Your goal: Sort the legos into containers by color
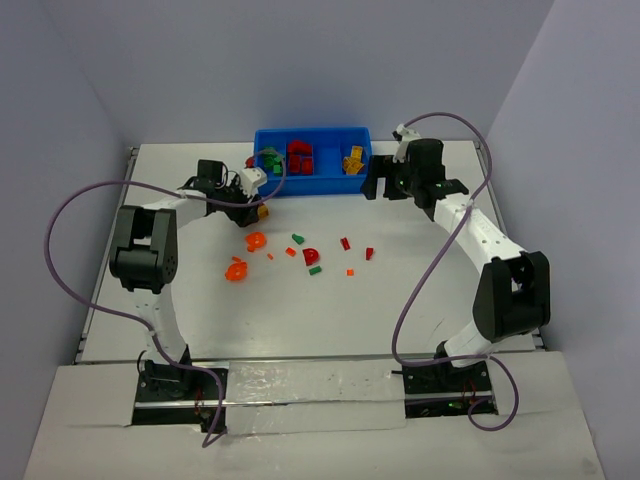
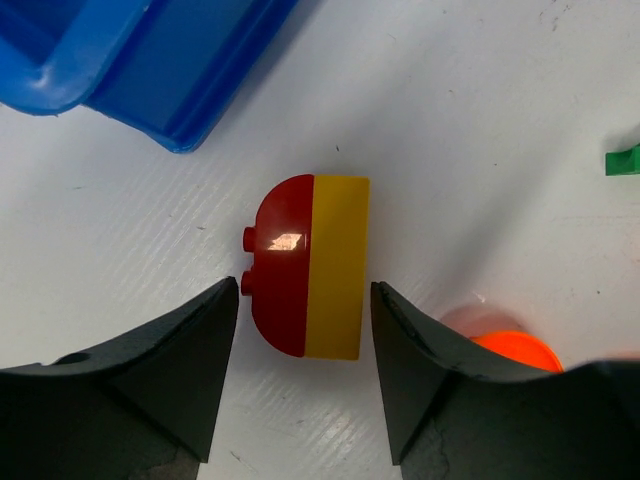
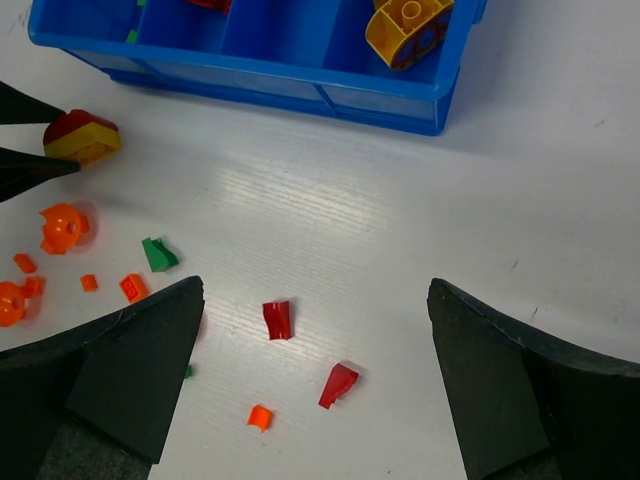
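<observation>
Blue plastic four-compartment tray (image 1: pixel 312 187) lies ahead of both grippers in the top view, with green, red and yellow legos in separate compartments.

At the left wrist, the left gripper (image 2: pixel 305 290) stands part-open astride a red-and-yellow rounded lego block (image 2: pixel 310 265). The block's long axis runs along the fingers, its studded red half toward the left finger. A tray corner lies ahead-left, with bare white table (image 2: pixel 480 120) ahead-right.

At the right wrist, the right gripper (image 3: pixel 315 290) gapes wide over scattered small red pieces (image 3: pixel 278 320). The tray is ahead, a yellow arched lego (image 3: pixel 410 30) in its right end compartment.
</observation>
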You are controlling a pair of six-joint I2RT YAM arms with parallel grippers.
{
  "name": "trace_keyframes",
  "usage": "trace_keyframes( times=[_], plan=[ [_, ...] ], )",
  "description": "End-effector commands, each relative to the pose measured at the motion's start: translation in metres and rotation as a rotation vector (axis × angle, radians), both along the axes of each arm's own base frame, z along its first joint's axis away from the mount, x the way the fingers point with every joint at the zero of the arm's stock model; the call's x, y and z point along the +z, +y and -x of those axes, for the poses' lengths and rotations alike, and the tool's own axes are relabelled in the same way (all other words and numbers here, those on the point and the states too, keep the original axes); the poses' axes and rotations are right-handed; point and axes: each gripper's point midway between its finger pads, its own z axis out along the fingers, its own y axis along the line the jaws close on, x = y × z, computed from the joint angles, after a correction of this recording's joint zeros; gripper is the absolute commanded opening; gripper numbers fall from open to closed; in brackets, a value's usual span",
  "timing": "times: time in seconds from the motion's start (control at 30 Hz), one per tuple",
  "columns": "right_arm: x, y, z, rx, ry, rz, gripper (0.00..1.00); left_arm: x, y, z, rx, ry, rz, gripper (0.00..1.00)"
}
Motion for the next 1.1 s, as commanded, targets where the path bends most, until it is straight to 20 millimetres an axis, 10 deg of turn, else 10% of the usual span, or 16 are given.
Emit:
trace_keyframes(
  times=[0.0,0.53,0.87,1.07],
  plan=[
    [0.025,0.004,0.005,0.022,-0.063,-0.011,1.0,0.011,-0.011,0.004,-0.056,-0.022,0.02,0.59],
    [0.029,0.011,0.011,0.033,-0.055,-0.052,1.0,0.028,-0.024,0.015,-0.036,-0.052,0.014,0.3],
    [0.049,0.05,0.034,0.156,-0.006,-0.242,1.0,0.17,-0.067,0.05,-0.004,-0.217,0.226,0.01],
    [0.079,0.102,0.061,0.359,0.017,-0.405,1.0,0.199,-0.109,0.091,-0.053,-0.197,0.293,0.0]
  ],
)
